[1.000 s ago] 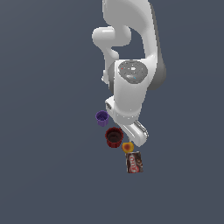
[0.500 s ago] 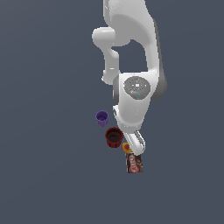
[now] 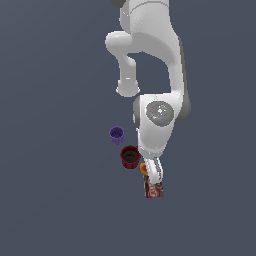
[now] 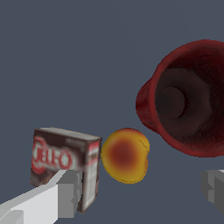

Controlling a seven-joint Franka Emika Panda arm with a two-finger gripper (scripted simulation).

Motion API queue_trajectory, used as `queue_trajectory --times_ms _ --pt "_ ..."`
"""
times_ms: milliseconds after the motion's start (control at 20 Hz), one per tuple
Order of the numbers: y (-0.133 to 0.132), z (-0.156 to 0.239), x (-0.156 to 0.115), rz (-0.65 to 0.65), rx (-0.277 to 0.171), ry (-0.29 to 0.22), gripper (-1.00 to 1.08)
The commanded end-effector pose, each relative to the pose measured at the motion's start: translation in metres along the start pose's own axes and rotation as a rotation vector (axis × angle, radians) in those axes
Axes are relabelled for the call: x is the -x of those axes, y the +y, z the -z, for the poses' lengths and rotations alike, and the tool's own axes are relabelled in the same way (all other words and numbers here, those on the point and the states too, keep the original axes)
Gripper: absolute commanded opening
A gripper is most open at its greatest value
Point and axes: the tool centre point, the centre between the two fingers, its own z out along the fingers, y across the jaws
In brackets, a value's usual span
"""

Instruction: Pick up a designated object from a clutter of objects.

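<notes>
The designated object, a small orange-yellow ball (image 4: 125,154) with a reddish patch, lies between a dark brown lettered box (image 4: 61,164) and a dark red cup (image 4: 188,98). My gripper (image 4: 141,189) is open, one grey finger (image 4: 68,192) in front of the box and the other (image 4: 214,186) below the cup, with the ball just beyond the gap. In the exterior view the gripper (image 3: 152,175) hangs low over the ball (image 3: 143,168), which is partly hidden, next to the red cup (image 3: 130,157) and above the box (image 3: 154,190). The rest of the clutter is a purple cup (image 3: 116,134).
The arm's white links (image 3: 155,120) rise over the clutter toward the top of the exterior view. The objects rest on a plain dark grey floor (image 3: 60,200) with no other items in view.
The arm has dropped lower and the gripper has moved down in the exterior view, now covering part of the ball and the box's upper end. The objects have not shifted.
</notes>
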Motion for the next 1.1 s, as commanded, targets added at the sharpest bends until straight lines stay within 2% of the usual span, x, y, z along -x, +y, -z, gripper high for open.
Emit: queue_trajectory --times_ms 0,350,700,1050 --pt "-0.001 -0.006 0.002 -0.038 -0.001 0.001 1.0" --pt "-0.003 -0.016 0.005 -0.093 -0.002 0.001 1.0" --pt "-0.003 -0.02 0.005 -0.094 -0.001 0.001 1.0" --pt "-0.002 -0.052 0.005 -0.097 -0.002 0.001 1.0"
